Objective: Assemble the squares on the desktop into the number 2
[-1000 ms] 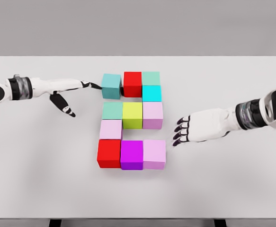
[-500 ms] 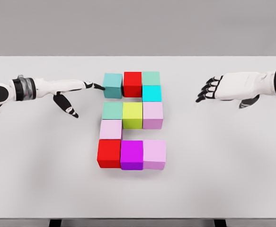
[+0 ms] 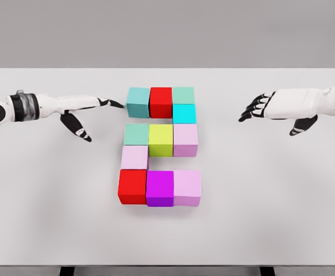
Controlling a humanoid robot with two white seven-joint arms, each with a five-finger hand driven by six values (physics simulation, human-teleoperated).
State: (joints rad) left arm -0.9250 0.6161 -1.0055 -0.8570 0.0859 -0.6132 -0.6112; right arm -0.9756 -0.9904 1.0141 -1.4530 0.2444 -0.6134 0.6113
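Note:
Coloured cubes lie packed on the white table (image 3: 52, 201) in the outline of a 2. The top row is a teal cube (image 3: 137, 102), a red cube (image 3: 161, 102) and a green cube (image 3: 183, 95), with a cyan cube (image 3: 184, 113) under the green one. The middle row is a green cube (image 3: 136, 134), a yellow cube (image 3: 161, 140) and a pink cube (image 3: 185, 140). A pale pink cube (image 3: 134, 157) links to the bottom row: red (image 3: 133, 186), magenta (image 3: 160, 188), pink (image 3: 187, 187). My left hand (image 3: 95, 110) is open, fingertips just off the teal cube's left side. My right hand (image 3: 258, 107) hovers open, far right of the cubes.
The teal cube was pushed right until it touches the red cube. My right hand rose from beside the bottom row to the upper right, then held still.

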